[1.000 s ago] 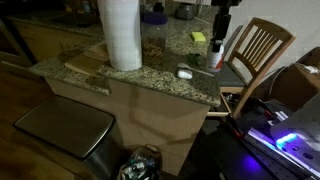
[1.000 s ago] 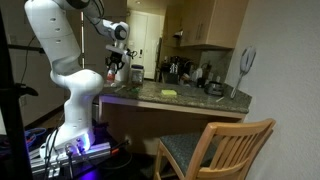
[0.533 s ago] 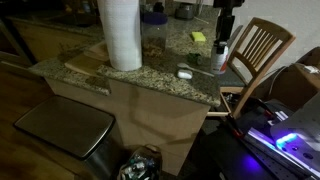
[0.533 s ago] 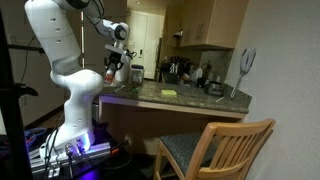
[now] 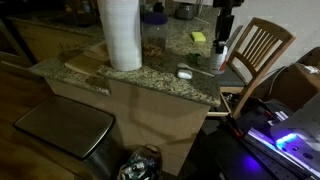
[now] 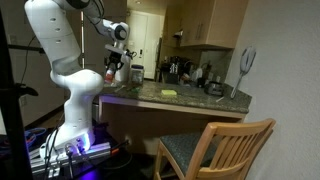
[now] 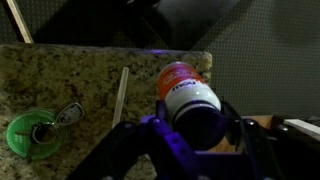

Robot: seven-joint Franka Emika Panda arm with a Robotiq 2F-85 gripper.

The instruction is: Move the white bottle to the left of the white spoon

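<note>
The gripper (image 5: 221, 44) is clamped on the white bottle (image 5: 219, 58), holding it at the bench (image 5: 150, 78) edge nearest the wooden chair (image 5: 262, 45). I can't tell whether the bottle touches the bench. The white spoon (image 5: 185, 72) lies near it, on the side of the paper towel roll (image 5: 120, 35).

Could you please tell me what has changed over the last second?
The gripper, shut on the white bottle, held it still. The white spoon, paper towel roll and chair stayed put.
</note>
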